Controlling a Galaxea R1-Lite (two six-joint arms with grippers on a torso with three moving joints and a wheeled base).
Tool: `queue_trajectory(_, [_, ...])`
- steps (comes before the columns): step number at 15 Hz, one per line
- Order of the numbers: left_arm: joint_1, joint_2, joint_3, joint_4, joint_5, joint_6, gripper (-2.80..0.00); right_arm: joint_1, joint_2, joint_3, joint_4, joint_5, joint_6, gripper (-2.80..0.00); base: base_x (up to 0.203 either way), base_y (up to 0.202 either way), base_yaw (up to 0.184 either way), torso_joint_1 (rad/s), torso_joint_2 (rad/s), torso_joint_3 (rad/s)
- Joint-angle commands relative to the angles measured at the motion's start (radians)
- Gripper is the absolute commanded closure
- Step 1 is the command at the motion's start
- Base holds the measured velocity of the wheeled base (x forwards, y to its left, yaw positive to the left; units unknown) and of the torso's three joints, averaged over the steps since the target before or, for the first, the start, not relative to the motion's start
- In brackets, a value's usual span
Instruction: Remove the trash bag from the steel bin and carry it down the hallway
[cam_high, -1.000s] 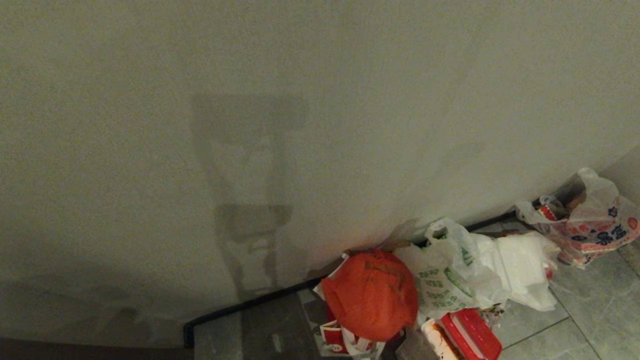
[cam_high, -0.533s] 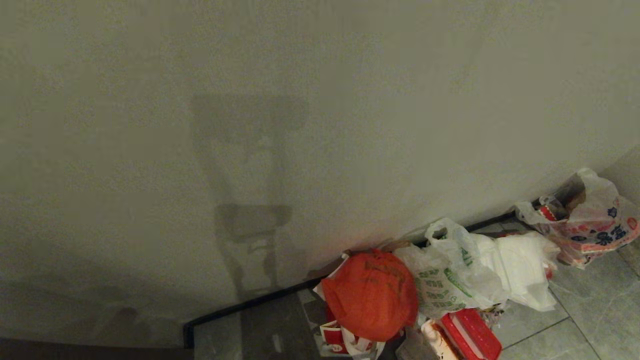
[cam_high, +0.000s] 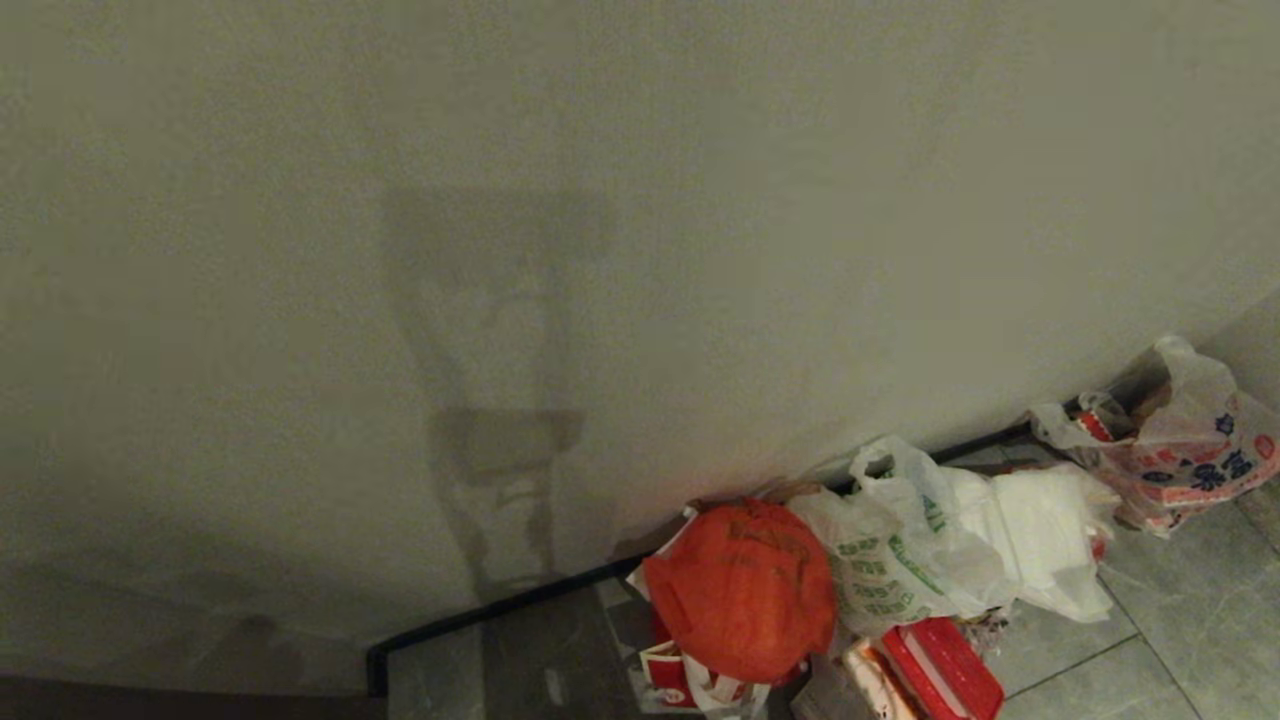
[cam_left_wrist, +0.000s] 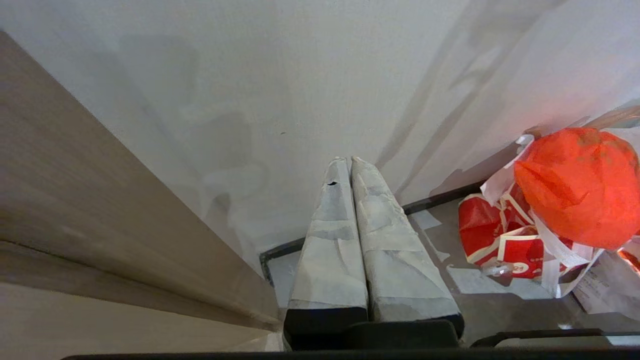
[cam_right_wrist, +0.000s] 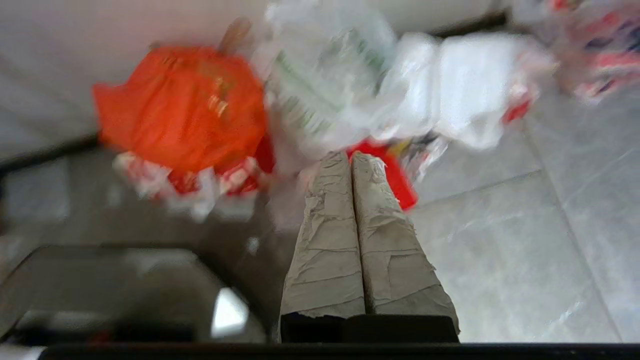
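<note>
The trash bag (cam_high: 890, 560), thin white plastic with green print, lies on the grey hallway floor (cam_high: 1180, 620) against the cream wall, between an orange-red bag (cam_high: 740, 590) and a plain white bag (cam_high: 1040, 535). In the right wrist view the trash bag (cam_right_wrist: 320, 85) sits beyond my right gripper (cam_right_wrist: 350, 155), which hangs shut and empty above the tiles, apart from the pile. My left gripper (cam_left_wrist: 350, 160) is shut and empty too, pointing at the wall's foot, with the orange-red bag (cam_left_wrist: 575, 185) off to one side. The steel bin is out of view. Neither arm shows in the head view.
A red-and-blue printed bag (cam_high: 1190, 450) leans in the corner at the right. A red box lid (cam_high: 945, 670) and red-white packaging (cam_high: 680, 685) lie in front of the pile. A dark baseboard (cam_high: 500, 610) runs along the wall. A brown door frame (cam_left_wrist: 75, 200) stands beside my left gripper.
</note>
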Motion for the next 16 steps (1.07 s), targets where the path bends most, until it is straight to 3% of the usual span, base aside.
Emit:
queue_trajectory(1, [0.001, 0.001, 0.000, 0.000, 0.000, 0.000, 0.00, 0.001, -0.039, 0.065, -0.164, -0.005, -0.005, 0.00, 0.000, 0.000, 0.000, 0.000, 0.00, 0.000])
queue_trajectory(4, [0.001, 0.001, 0.000, 0.000, 0.000, 0.000, 0.00, 0.001, -0.038, 0.131, -0.292, 0.004, -0.037, 0.00, 0.000, 0.000, 0.000, 0.000, 0.00, 0.000])
queue_trajectory(6, [0.002, 0.001, 0.000, 0.000, 0.000, 0.000, 0.00, 0.001, -0.038, 0.133, -0.294, 0.000, 0.001, 0.00, 0.000, 0.000, 0.000, 0.000, 0.00, 0.000])
queue_trajectory(16, [0.000, 0.001, 0.000, 0.000, 0.000, 0.003, 0.00, 0.001, -0.038, 0.133, -0.296, 0.000, -0.002, 0.00, 0.000, 0.000, 0.000, 0.000, 0.00, 0.000])
